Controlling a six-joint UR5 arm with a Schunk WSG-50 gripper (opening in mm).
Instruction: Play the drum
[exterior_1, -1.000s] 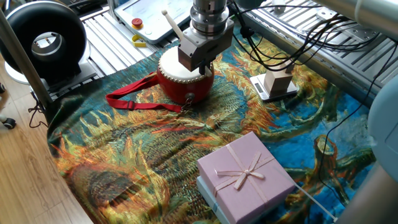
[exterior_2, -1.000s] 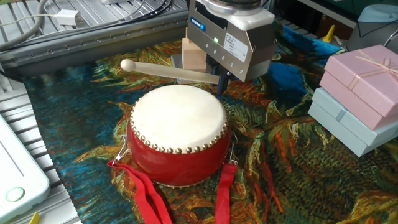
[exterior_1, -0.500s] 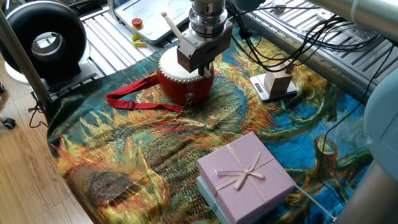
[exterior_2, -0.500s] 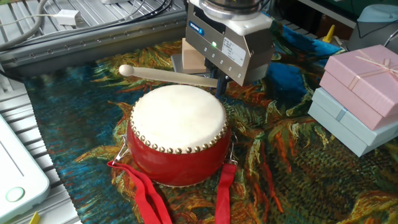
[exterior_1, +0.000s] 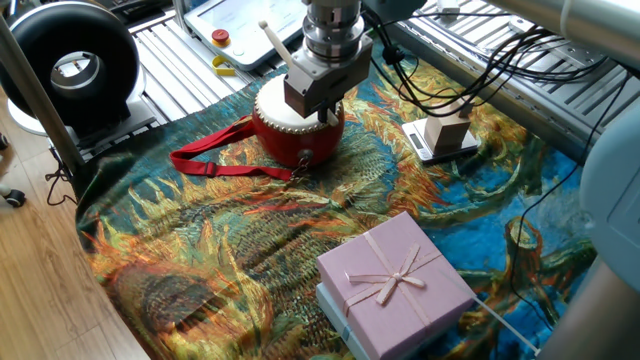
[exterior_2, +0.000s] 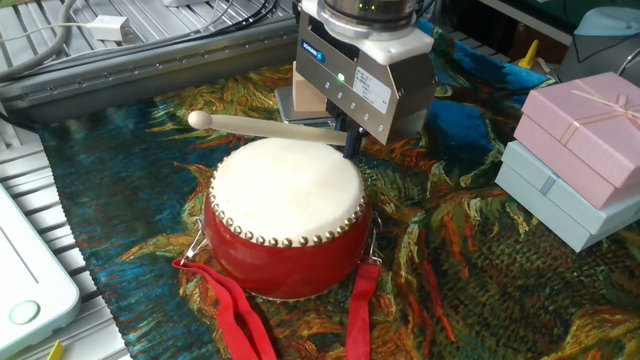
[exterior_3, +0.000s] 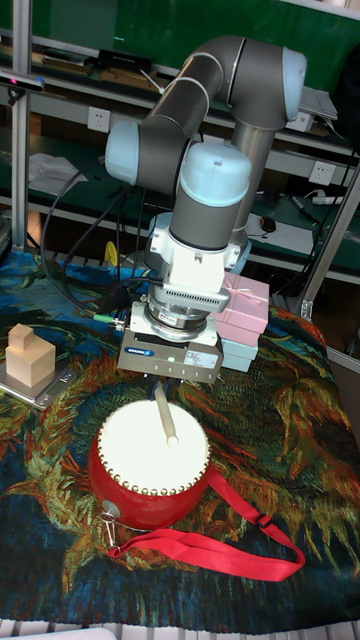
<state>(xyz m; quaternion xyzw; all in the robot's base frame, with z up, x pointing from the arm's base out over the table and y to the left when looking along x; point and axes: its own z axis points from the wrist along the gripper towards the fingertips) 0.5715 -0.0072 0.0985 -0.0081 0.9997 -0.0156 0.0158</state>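
Note:
The drum (exterior_1: 300, 135), red-bodied with a cream skin (exterior_2: 287, 188), stands on the patterned cloth. Its red strap (exterior_1: 215, 160) trails to the left. My gripper (exterior_2: 350, 138) hangs over the drum's near right rim and is shut on a wooden drumstick (exterior_2: 270, 126). The stick slants above the skin towards the far left, with its round head (exterior_2: 199, 119) past the rim. In the tall fixed view the gripper (exterior_3: 160, 384) sits right behind the drum (exterior_3: 150, 462), and the drumstick (exterior_3: 165, 415) points out over the skin. The fingertips show below the gripper body.
A pink gift box on a pale blue box (exterior_1: 395, 282) stands at the cloth's near right. A wooden block on a small scale (exterior_1: 443, 132) sits right of the drum, and a black round fan (exterior_1: 68, 62) at the far left. Cables and metal rails run behind.
The gripper and drumstick have edged slightly leftward and lower in the other fixed view, bringing the stick closer to the skin. The drum has stayed put.

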